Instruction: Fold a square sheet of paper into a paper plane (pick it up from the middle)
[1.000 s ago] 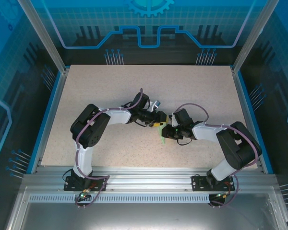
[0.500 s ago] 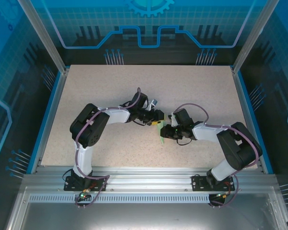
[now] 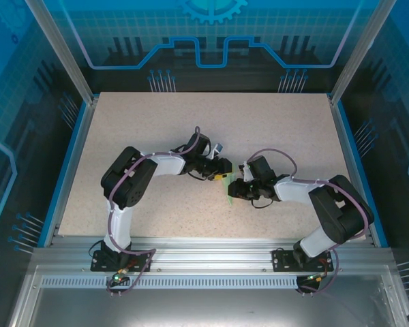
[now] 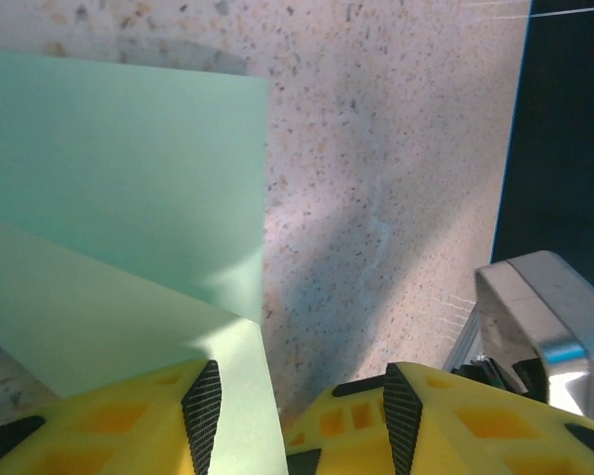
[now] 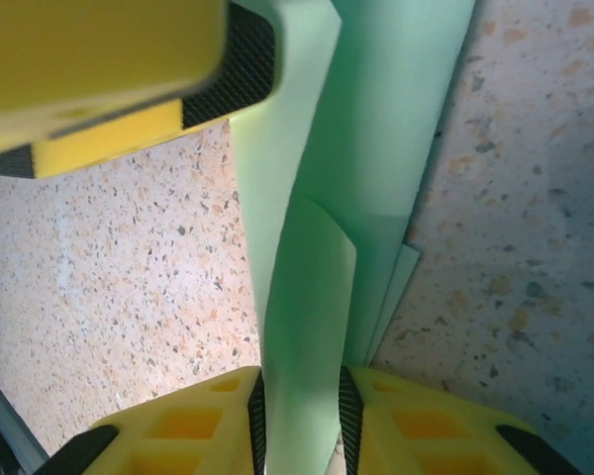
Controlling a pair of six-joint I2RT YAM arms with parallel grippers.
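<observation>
The pale mint-green sheet of paper (image 3: 228,193) stands partly folded in the middle of the table between both grippers. In the right wrist view my right gripper (image 5: 302,374) is partly open around a folded flap of the paper (image 5: 317,297), which rises in several layers away from the fingers. My left gripper (image 4: 300,368) is open. One paper flap (image 4: 119,168) leans against its left finger pad (image 4: 203,416), while the right pad (image 4: 401,416) stands apart over bare table. From above, the left gripper (image 3: 223,178) and right gripper (image 3: 234,191) nearly meet.
The speckled beige table (image 3: 157,122) has blue rails at both sides and an aluminium frame along the near edge. A finger of the left gripper (image 5: 129,59) hangs close above the paper in the right wrist view. A metal part (image 4: 540,317) sits at the right.
The left gripper narrowed a little and shifted slightly toward the paper. The right gripper stayed partly open around the paper and barely moved.
</observation>
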